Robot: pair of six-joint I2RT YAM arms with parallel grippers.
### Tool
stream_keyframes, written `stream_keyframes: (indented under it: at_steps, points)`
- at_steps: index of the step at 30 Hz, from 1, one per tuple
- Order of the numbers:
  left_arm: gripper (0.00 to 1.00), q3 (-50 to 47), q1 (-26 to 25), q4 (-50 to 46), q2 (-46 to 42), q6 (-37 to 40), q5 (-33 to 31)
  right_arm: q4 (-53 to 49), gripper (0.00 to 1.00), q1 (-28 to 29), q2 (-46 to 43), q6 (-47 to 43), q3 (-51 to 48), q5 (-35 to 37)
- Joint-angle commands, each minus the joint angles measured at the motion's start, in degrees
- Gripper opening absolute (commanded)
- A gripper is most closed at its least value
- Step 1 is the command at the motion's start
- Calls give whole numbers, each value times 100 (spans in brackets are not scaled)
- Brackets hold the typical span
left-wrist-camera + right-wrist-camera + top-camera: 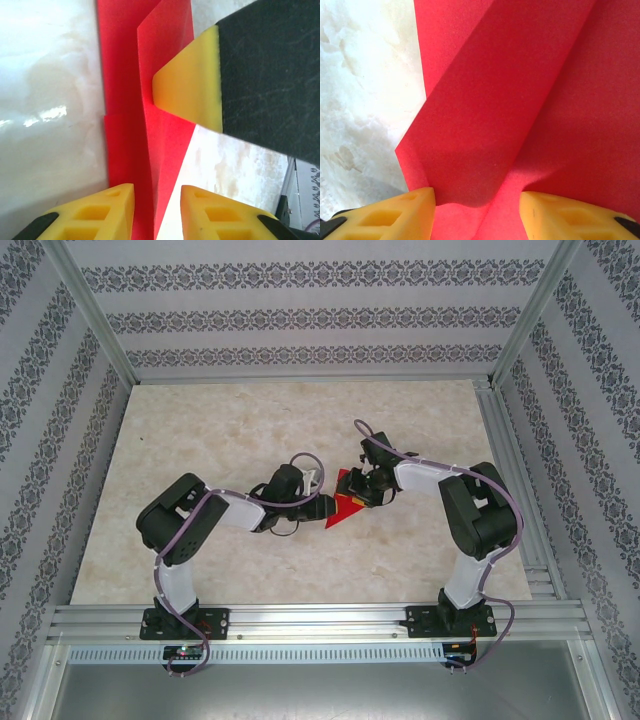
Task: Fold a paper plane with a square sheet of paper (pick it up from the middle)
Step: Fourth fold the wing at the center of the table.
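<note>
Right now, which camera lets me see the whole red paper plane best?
The top view. There the paper plane shows as a red pointed shape, nearly whole, on the table. The left wrist view shows its creased folds close up; the right wrist view shows red flaps, too close to tell the shape.

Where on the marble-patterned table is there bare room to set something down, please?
Bare: the marble-patterned table's far strip along the back wall, and its near strip between the arm bases. Crowded: the centre, where the left gripper and right gripper meet at the red paper plane.
</note>
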Motion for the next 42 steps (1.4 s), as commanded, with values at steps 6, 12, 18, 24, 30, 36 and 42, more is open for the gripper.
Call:
stream_keyframes:
  at_steps: [6, 12, 18, 24, 30, 36, 42]
  points:
    - [31, -331, 60, 177, -605, 139, -336, -702, 53, 23, 645, 232, -155, 1185]
    - [30, -131, -114, 398, -391, 252, 1, -739, 55, 101, 787, 336, -118, 1286]
    - [27, 130, -160, 293, -132, 340, -3, -763, 56, 128, 819, 422, -131, 1344]
    - [27, 259, -160, 351, 129, 289, 156, -799, 56, 128, 854, 482, -124, 1361]
    - [25, 268, -160, 19, 80, 363, -195, -803, 57, 122, 867, 513, -153, 1381]
    - [24, 299, -160, -224, 75, 422, -417, -808, 56, 119, 871, 513, -169, 1395]
    - [21, 355, -161, -371, 88, 479, -477, -837, 55, 115, 894, 517, -167, 1423]
